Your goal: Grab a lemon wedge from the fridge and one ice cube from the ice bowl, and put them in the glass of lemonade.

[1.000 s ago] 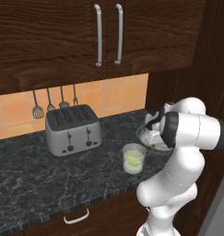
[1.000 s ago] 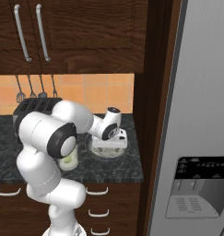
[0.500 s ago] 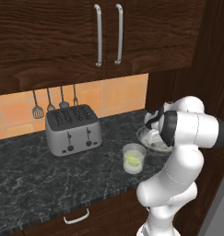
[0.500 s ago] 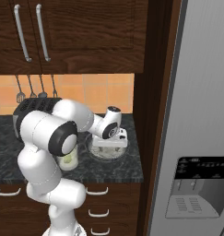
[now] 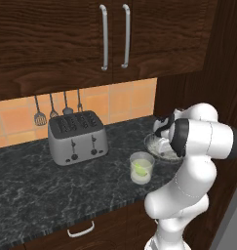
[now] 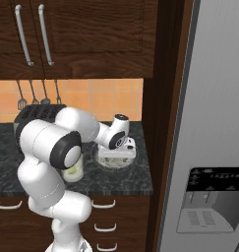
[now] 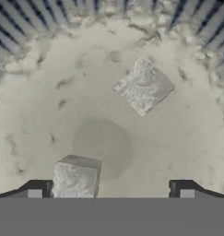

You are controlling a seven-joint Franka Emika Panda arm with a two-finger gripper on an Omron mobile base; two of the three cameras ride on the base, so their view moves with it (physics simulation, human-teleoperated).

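The fridge is standing at the right of the kitchen with its doors closed, beside the dark wood column that ends the run of cabinets. The black stone counter is carrying everything else: a silver toaster is sitting toward its back edge under the hanging utensils, and the two task vessels are sitting toward its right end.

The ice bowl is resting close to the counter's right end, just short of the wood column, and the arm is reaching down into it. The glass of lemonade is standing just beside the bowl, nearer the counter's front edge. Something yellow-green is showing inside the glass, which is likely the lemon wedge, so the fridge part of the job is looking finished.

The gripper is hanging low inside the bowl with its fingers spread wide and an ice cube between them. In the hand view, one ice cube is lying right by one fingertip rather than centred in the gap, and a second cube is lying farther across the bowl's floor.

What is remaining, as I judge it: centring on a cube, closing on it, lifting it and dropping it into the glass.
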